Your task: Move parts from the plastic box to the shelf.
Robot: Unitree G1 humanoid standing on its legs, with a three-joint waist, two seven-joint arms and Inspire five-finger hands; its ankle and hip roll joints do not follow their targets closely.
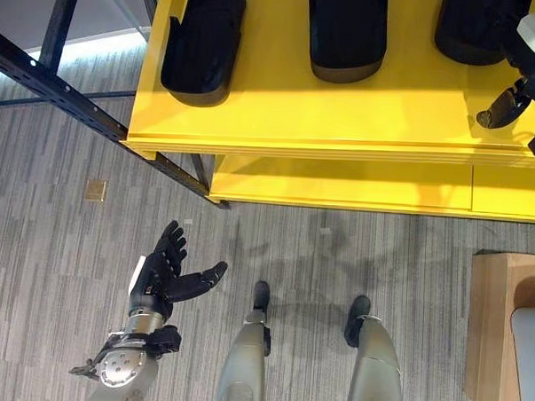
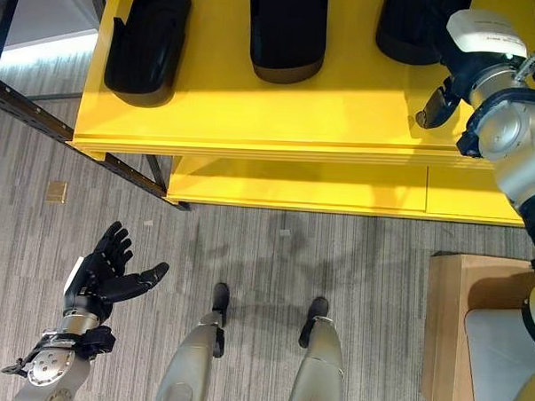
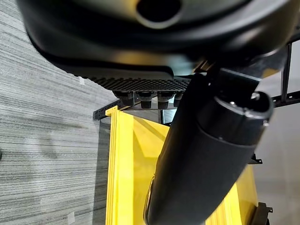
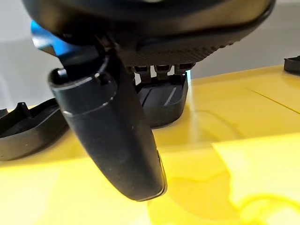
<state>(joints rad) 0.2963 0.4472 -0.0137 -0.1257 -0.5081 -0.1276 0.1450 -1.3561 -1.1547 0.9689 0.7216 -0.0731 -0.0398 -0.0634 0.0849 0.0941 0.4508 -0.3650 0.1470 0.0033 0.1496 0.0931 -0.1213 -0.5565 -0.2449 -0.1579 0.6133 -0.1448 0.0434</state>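
Three black moulded parts lie in a row on the yellow shelf (image 1: 342, 115): one on the left (image 1: 203, 42), one in the middle (image 1: 348, 31) and one on the right (image 2: 413, 29). My right hand (image 2: 464, 80) hovers over the shelf's right end, just beside the right part, open, with its thumb (image 4: 112, 126) standing clear and nothing in it. Past its fingers the right wrist view shows that part (image 4: 161, 101) resting on the yellow top. My left hand (image 1: 162, 276) hangs low over the floor at the left, open and empty, fingers spread.
A black metal rack frame (image 1: 76, 103) runs diagonally at the left of the shelf. A lower yellow level (image 1: 339, 181) shows under the top board. At the right stands a brown box (image 1: 493, 326) with a pale grey container (image 1: 529, 363) on it.
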